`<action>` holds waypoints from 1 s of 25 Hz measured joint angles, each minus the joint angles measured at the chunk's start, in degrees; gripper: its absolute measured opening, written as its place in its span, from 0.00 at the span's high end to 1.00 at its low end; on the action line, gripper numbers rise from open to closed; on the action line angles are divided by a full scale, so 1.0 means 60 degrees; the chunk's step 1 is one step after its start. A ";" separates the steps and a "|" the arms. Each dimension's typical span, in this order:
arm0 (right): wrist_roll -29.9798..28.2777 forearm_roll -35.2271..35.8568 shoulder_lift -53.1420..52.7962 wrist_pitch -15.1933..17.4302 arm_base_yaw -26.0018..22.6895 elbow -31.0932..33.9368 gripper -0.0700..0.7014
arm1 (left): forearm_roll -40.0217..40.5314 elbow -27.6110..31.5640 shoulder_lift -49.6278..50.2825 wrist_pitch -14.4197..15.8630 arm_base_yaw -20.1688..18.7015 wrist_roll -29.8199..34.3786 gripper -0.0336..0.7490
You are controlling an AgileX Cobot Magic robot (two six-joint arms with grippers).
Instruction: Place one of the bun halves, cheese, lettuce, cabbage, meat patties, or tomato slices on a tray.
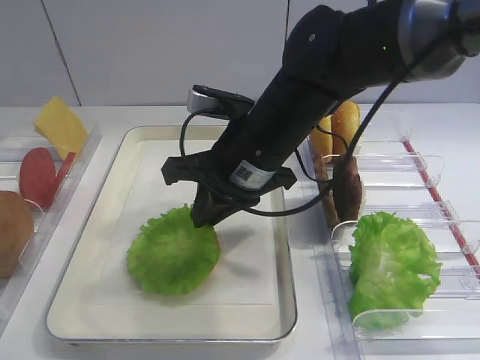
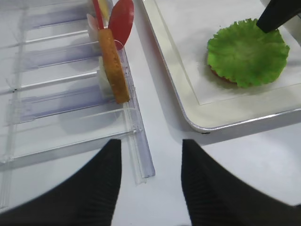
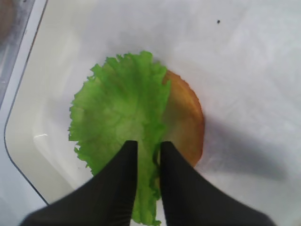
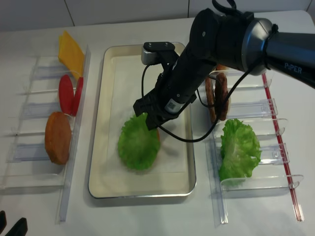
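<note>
A frilly green lettuce (image 1: 172, 255) (image 3: 117, 113) (image 4: 138, 142) lies flat on a golden bun half (image 3: 186, 122) on the paper-lined cream tray (image 1: 285, 300) (image 4: 98, 147). My right gripper (image 1: 202, 219) (image 3: 149, 146) (image 4: 151, 123) points down at the leaf's far edge. Its jaws stand slightly apart, with a strip of the leaf lying in the narrow gap. My left gripper (image 2: 150, 146) hovers open and empty over the bare table, just left of the tray's near corner (image 2: 197, 125). The lettuce (image 2: 247, 56) also shows in that view.
The clear holder on the left carries cheese (image 1: 60, 124), tomato slices (image 1: 37, 176) and a bun half (image 1: 11, 232). On the right, another holder carries a second lettuce leaf (image 1: 390, 262), meat patties (image 1: 349, 191) and bun halves (image 1: 337, 127). The right arm's cable (image 1: 315, 202) loops over the tray's right rim.
</note>
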 joint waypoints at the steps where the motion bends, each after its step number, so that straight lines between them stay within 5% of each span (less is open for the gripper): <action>1: 0.0000 -0.0044 0.0000 0.0000 0.0000 0.0000 0.58 | 0.0000 0.0000 0.0000 0.0000 0.0000 0.0000 0.59; 5: 0.0000 -0.0609 0.0000 0.0000 0.0000 -0.0027 0.28 | 0.0000 0.0000 0.0000 0.0000 0.0000 0.0000 0.59; 8: 0.0308 -0.1388 -0.0020 0.0237 0.0000 -0.0328 0.20 | 0.0000 0.0000 0.0000 0.0000 0.0000 0.0000 0.59; 18: 0.1746 -0.3527 -0.0097 0.3440 0.0000 -0.2664 0.23 | 0.0000 0.0000 0.0000 0.0000 0.0000 0.0000 0.59; 25: 0.2216 -0.3842 -0.0400 0.3651 0.0000 -0.3399 0.32 | 0.0000 0.0000 0.0000 0.0000 0.0000 0.0000 0.59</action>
